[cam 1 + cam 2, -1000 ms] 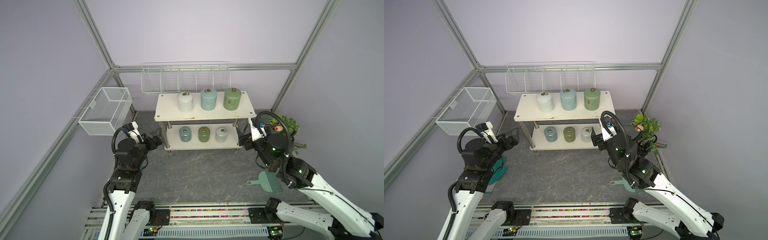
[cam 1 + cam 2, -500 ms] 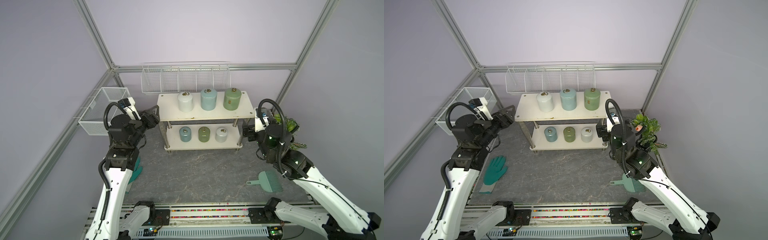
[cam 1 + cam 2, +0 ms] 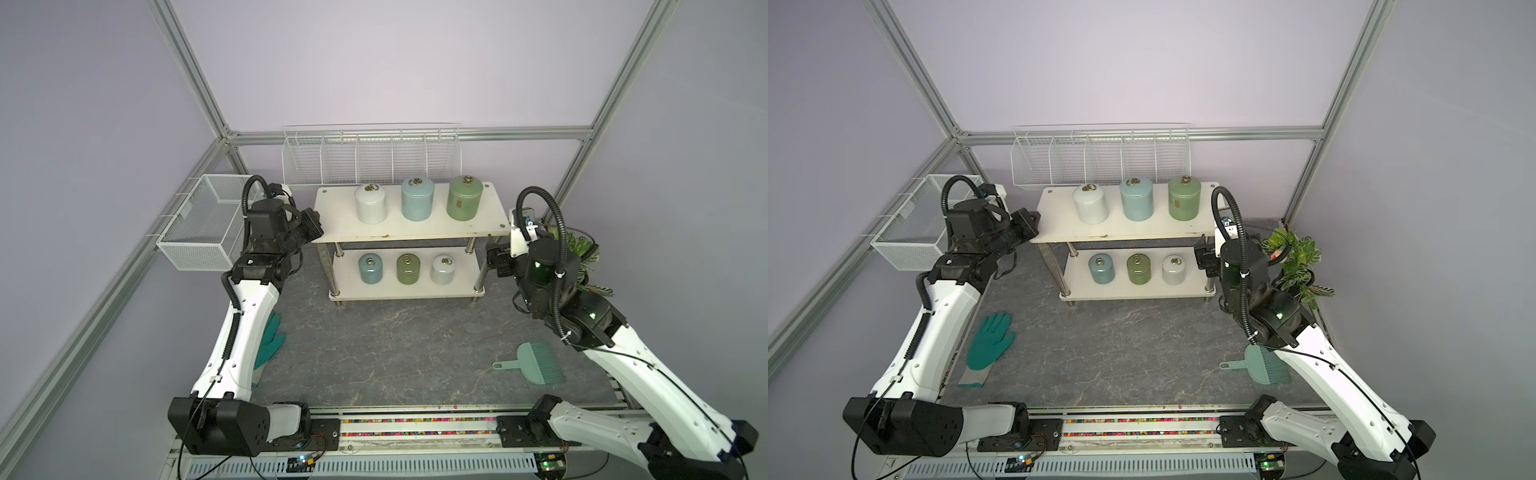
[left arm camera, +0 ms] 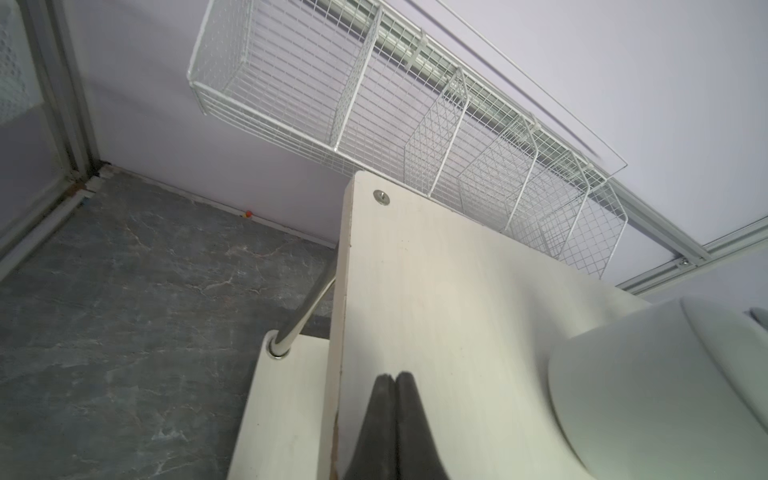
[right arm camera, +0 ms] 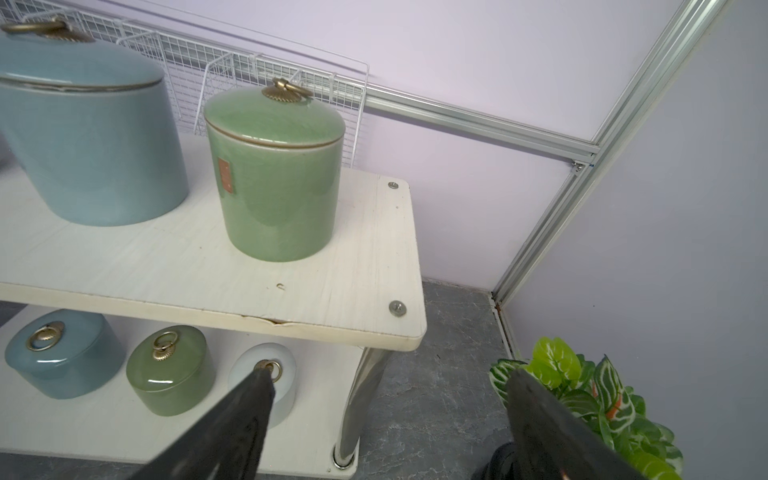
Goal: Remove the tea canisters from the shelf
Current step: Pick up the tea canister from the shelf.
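Note:
The shelf stands at the back with all the tea canisters on it. White, pale blue and green ones sit on the top board. Blue, green and white ones sit on the lower board. My left gripper is shut and empty over the top board's left end, its tips short of the white canister. My right gripper hangs open beside the shelf's right end, its jaws spread wide near the right post, holding nothing.
A white wire basket hangs on the left wall behind my left arm. A long wire rack runs along the back wall. A green glove lies at the left, a teal dustpan at the right, a leafy plant behind my right arm.
My left arm rose and reached to the top board's left end, and its gripper closed from open to shut. My right arm moved in toward the shelf's right end.

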Controlling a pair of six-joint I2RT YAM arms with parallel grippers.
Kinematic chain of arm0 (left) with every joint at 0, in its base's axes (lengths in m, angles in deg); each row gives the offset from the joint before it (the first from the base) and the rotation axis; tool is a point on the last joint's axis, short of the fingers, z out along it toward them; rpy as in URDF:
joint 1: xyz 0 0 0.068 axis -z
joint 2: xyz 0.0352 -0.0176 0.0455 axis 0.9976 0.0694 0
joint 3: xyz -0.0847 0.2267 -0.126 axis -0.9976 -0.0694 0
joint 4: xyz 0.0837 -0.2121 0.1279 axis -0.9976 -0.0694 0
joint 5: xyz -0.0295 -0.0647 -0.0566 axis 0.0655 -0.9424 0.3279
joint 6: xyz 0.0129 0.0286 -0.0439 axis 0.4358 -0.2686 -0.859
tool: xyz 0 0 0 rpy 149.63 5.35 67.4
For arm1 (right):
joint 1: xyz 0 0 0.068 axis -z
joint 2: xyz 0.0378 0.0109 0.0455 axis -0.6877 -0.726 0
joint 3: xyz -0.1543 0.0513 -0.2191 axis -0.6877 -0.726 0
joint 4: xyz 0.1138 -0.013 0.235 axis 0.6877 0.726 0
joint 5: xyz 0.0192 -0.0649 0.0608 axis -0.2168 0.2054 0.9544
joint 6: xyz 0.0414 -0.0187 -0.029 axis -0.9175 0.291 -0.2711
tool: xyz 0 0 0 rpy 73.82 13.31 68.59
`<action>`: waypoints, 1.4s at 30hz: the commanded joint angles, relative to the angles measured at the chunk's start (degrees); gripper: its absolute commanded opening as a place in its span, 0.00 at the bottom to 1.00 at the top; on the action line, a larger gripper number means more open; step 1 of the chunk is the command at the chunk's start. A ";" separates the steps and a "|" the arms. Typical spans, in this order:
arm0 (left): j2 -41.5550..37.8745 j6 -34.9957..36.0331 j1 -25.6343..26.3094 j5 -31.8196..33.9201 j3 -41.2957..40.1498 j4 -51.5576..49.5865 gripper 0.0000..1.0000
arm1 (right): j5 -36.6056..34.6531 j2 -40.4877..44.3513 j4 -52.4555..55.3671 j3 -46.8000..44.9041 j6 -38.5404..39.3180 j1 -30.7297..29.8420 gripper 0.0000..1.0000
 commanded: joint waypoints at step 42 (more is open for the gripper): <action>4.36 5.06 0.90 -4.52 -0.71 -0.97 0.00 | 21.46 -13.65 -7.54 4.59 -2.63 9.06 0.89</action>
